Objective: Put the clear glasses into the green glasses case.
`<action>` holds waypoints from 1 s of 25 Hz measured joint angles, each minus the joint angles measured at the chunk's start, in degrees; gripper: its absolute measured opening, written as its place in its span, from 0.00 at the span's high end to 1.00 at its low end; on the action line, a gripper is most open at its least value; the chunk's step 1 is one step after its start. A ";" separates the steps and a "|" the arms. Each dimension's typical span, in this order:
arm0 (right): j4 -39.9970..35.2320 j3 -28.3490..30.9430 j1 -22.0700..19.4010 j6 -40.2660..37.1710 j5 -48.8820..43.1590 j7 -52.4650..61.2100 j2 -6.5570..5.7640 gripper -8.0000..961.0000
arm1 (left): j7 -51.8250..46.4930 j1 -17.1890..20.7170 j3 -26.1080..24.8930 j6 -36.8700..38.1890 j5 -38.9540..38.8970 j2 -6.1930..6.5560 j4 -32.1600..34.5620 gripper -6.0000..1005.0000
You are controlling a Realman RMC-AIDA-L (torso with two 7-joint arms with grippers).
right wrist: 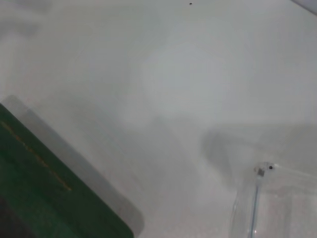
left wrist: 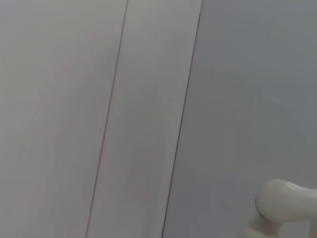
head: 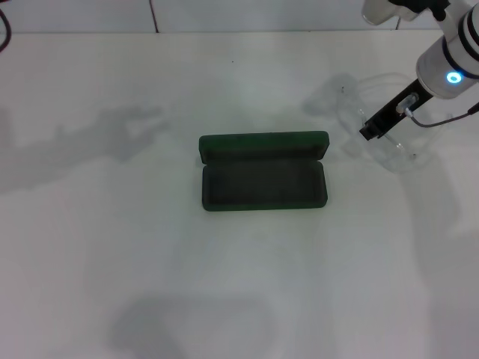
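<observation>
1. Clear glasses (head: 382,123) aren't in the green glasses case (head: 263,173) yet, they sit on the white table (head: 112,247) right under the right gripper (head: 372,132)
2. Can't tell if that gripper is open or has hold of them
3. Case lies open and empty, off to the gripper's left
4. Left arm is parked out of sight, so basically everything's left to do

A plain white table (head: 150,284) carries soft grey shadows, with pale seamed panels (left wrist: 148,119) behind it.
</observation>
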 joint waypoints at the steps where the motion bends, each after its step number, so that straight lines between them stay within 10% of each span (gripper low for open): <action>1: -0.32 0.00 -0.38 0.26 0.01 -0.21 -0.02 0.84 | 0.00 0.06 -0.06 0.00 0.00 0.00 -0.02 0.67; 16: -30.61 0.31 -17.27 -11.53 5.64 -1.69 -0.08 0.91 | 0.01 1.20 -0.22 0.04 -0.63 0.04 -0.25 0.67; 25: -50.57 10.44 -28.68 -24.94 38.86 -25.77 0.31 0.92 | 1.06 1.68 -0.32 5.59 -4.54 0.59 0.13 0.67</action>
